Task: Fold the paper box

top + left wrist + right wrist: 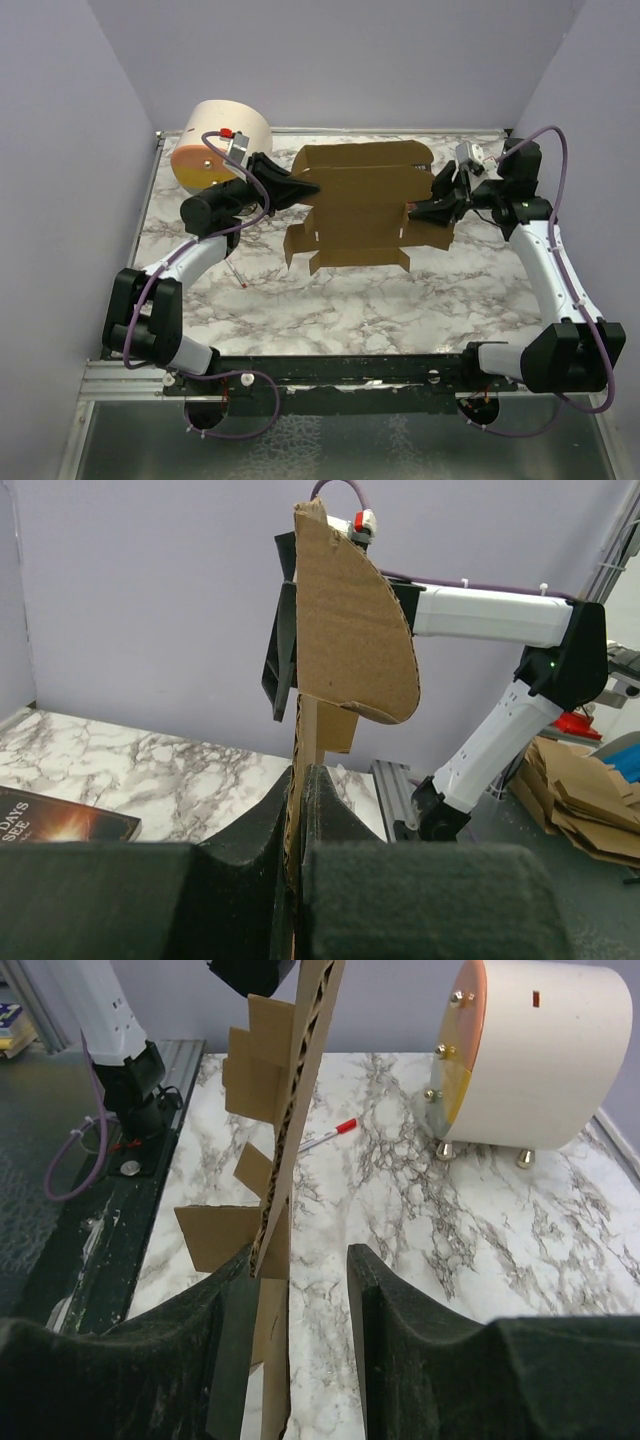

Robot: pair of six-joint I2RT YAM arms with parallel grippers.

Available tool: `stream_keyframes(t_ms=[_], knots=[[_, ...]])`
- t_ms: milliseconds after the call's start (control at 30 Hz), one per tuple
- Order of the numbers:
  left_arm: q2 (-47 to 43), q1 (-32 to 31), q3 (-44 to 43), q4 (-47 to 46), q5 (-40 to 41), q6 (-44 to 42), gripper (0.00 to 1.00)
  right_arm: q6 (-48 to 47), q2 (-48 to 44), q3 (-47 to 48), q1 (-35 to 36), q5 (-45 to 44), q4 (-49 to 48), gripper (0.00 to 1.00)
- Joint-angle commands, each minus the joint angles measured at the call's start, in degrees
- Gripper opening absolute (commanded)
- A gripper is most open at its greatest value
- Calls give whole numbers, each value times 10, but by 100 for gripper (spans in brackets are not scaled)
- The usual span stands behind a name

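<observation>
Here, flat corrugated brown paper box, rounded flaps.

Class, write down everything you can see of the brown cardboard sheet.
The paper box is a flat, die-cut sheet of plain brown corrugated cardboard with creases, slits, rounded flaps and small tabs. It is not yet folded, held up over the marble table, standing roughly on edge. The left gripper is clamped on one side; the right gripper, open, straddles the opposite side.
</observation>
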State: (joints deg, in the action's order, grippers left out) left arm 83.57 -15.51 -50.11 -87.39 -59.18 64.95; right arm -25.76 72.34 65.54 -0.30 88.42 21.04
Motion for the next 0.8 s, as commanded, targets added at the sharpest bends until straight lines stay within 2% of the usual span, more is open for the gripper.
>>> stream_keyframes(t_ms=[0,200,400,600,767], knots=[[5,-3,-9,-49,-2,4,0,50,-13,-17,7,58,-51,41],[12,-6,-15,-67,1,16,0,107,-14,-40,17,49,-110,41],[16,-8,-16,-79,4,25,0,236,-14,-67,21,37,-242,39],[26,-11,-18,-98,9,36,0,316,-14,-87,28,33,-329,36],[32,-12,-20,-104,13,39,0,400,-14,-112,32,32,-425,29]])
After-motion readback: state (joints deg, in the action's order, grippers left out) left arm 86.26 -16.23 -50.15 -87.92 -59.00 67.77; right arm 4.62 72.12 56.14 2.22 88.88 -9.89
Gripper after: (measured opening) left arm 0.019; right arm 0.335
